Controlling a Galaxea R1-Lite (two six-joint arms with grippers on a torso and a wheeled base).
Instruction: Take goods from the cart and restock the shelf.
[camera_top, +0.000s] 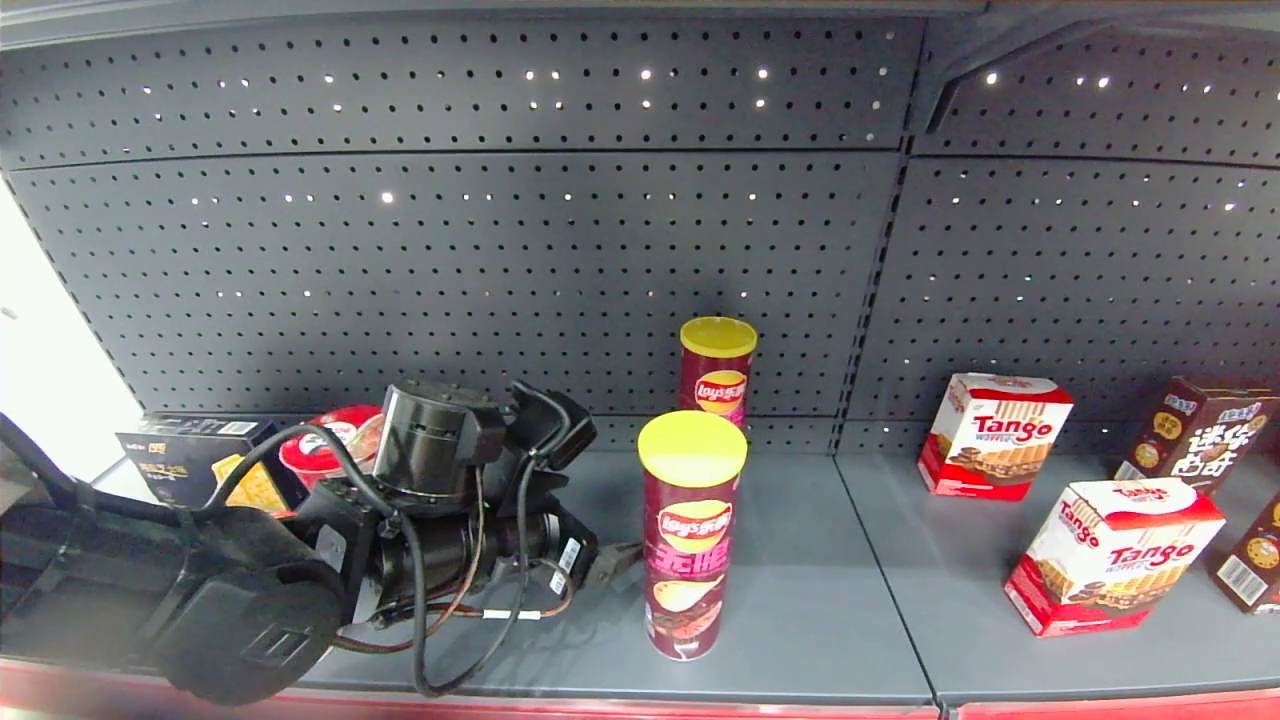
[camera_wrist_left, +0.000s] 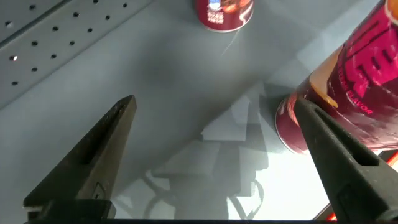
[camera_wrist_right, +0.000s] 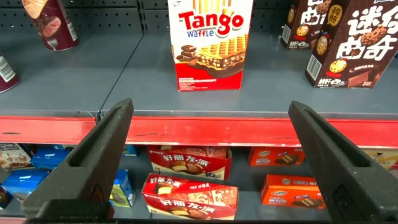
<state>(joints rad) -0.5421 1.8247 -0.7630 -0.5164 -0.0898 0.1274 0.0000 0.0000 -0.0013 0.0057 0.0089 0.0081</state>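
- The left gripper (camera_wrist_left: 214, 106) has its jaws wide open and holds nothing; between them lies only the grey shelf (camera_wrist_left: 186, 74) board.
- One finger (camera_wrist_left: 336, 162) is just beside the front chip can (camera_wrist_left: 354, 81), which stands upright; I cannot tell if they touch.
- A second chip can (camera_top: 717, 375) stands behind it, near the back wall (camera_top: 500, 280).
- The right gripper (camera_wrist_right: 211, 107) is also wide open and empty, in front of the red shelf edge (camera_wrist_right: 205, 129).
- Beyond it a wafer box (camera_wrist_right: 208, 43) stands on the shelf, with dark biscuit boxes (camera_wrist_right: 348, 37) beside it.

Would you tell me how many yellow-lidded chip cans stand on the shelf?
2: front chip can by the shelf edge, rear chip can near the back panel. The left arm may hide others.
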